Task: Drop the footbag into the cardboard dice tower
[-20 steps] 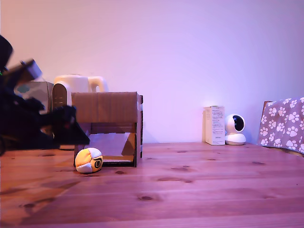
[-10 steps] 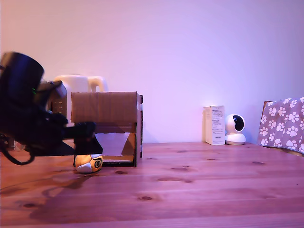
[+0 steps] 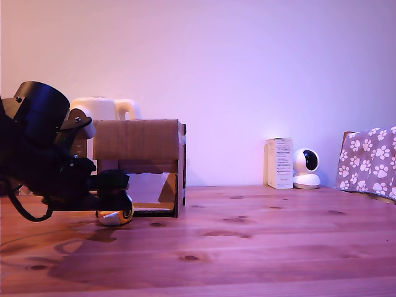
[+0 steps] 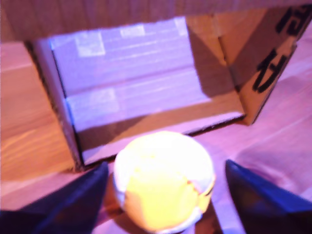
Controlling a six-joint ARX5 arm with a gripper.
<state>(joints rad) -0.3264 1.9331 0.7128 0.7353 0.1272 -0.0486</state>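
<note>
Since a second ago the gripper [image 4: 163, 195] has dropped around the footbag [image 4: 163, 183], jaws open astride it, ungrasped, on the table before the cardboard dice tower [image 3: 139, 164]; lift and drop remain.

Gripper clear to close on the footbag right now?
Probably yes. The footbag sits on the table between the open fingers of the gripper, nothing between; the dice tower lies just behind.
</note>
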